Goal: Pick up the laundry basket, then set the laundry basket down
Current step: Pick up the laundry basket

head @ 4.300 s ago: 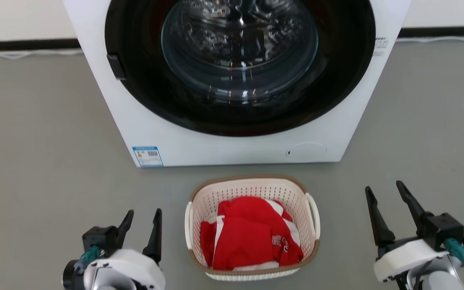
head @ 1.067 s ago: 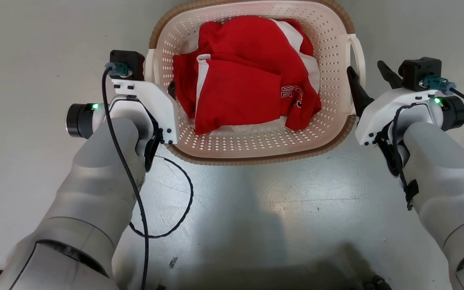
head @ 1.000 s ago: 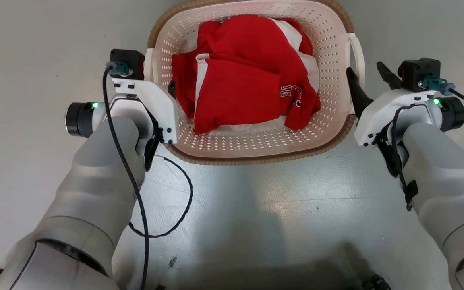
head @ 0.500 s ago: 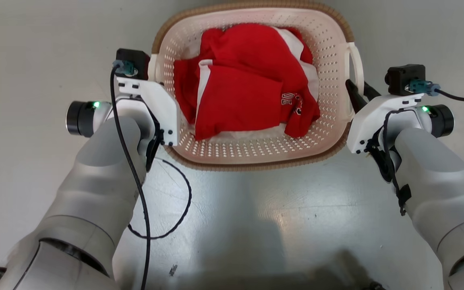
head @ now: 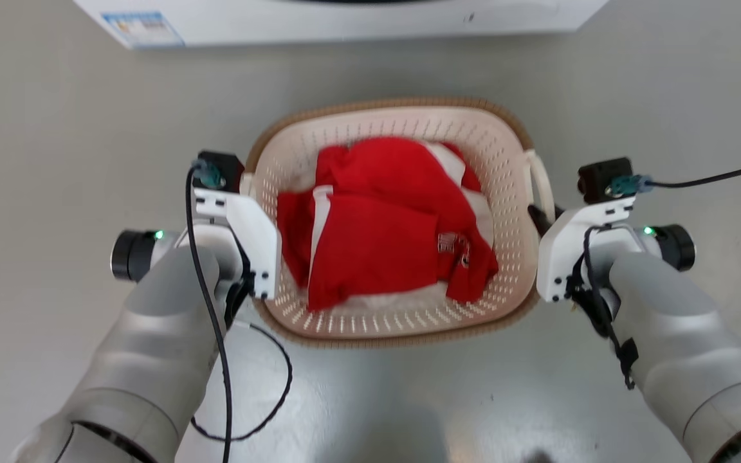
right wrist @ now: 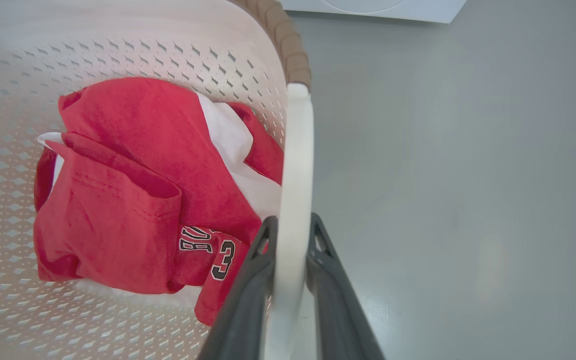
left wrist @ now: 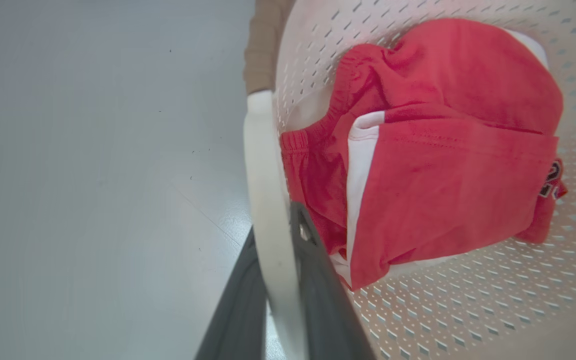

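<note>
Gripping both handles now. Left claw is closed narrow on the left loop handle of the laundry basket, with one dark finger outside the white strap and one inside it next to the perforated wall. Both fingers touch the strap. Right claw mirrors it on the right loop handle, fingers pinched on either side of the strap with almost no gap left.

In the head view both white wrist mounts sit tight against the basket's short sides. The left one overlaps the brown woven-look rim and the right one is just beside it. The basket sits level between the two forearms. Can't tell from these views whether its base is on the floor or off it.

Inside the basket is a red garment with white trim, crumpled and covering most of the bottom. There's a dark number print on the fold nearest the right handle and an elastic waistband toward the left handle.

A black cable loops off the left forearm on the robot's side of the basket, and another cable runs out from the right wrist, away from the basket.

White washing machine stands beyond the basket's far rim, a strip of bare grey floor between them. It has a blue label at its lower corner, off to the basket's left.
</note>
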You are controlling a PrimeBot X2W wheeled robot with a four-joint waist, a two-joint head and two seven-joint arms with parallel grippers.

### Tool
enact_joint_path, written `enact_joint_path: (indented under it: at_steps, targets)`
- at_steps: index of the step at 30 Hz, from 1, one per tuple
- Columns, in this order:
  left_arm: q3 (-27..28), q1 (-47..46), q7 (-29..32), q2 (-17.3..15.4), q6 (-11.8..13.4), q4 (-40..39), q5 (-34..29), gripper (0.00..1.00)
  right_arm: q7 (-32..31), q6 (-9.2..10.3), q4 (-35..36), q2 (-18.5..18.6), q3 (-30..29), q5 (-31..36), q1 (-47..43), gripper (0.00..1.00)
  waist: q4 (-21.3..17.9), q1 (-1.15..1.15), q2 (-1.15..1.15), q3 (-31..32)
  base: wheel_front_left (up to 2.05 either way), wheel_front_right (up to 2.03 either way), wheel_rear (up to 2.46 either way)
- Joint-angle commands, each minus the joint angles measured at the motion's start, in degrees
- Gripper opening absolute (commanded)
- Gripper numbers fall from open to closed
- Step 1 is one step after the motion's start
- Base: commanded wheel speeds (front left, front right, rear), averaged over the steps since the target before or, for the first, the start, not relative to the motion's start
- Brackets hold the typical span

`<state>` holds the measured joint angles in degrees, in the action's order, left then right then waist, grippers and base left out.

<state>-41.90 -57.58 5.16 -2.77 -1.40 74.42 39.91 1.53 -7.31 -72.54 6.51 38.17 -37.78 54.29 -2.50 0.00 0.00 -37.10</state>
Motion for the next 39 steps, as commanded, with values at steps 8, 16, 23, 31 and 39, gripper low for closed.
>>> enact_joint_path:
  at_steps: [8, 16, 23, 31, 39]
  targets:
    - [-0.5, 6.3, 4.1, -2.6, -2.6, -0.5, 1.2, 0.00, -5.0, -0.18, 0.3, -1.2, 4.0, -1.9, -6.0, 0.00, -2.4, 0.00, 0.00, 15.7, 0.00, 0.00, 0.00]
    - [-0.5, 13.0, 7.3, -3.3, -4.0, -0.5, 2.9, 0.00, -10.5, -0.18, -0.2, -2.1, 6.7, -3.3, -9.7, 0.00, -4.2, 0.00, 0.00, 27.4, 0.00, 0.00, 0.00]
    - [-0.7, 16.9, 9.5, -3.2, -4.9, -0.5, 4.1, 0.00, -13.4, -0.18, -0.4, -2.5, 8.5, -4.2, -12.3, 0.00, -5.1, 0.00, 0.00, 34.6, 0.00, 0.00, 0.00]
    - [-1.3, 17.9, 12.3, -3.1, -5.4, -0.5, 4.7, 0.00, -16.1, -0.18, -0.6, -2.9, 9.0, -6.1, -13.6, 0.00, -5.1, 0.00, 0.00, 37.6, 0.00, 0.00, 0.00]
    - [-1.8, 18.4, 14.2, -3.0, -5.7, -0.5, 5.4, 0.00, -18.0, -0.18, -0.6, -3.1, 9.2, -8.0, -14.2, 0.00, -5.1, 0.00, 0.00, 38.6, 0.00, 0.00, 0.00]
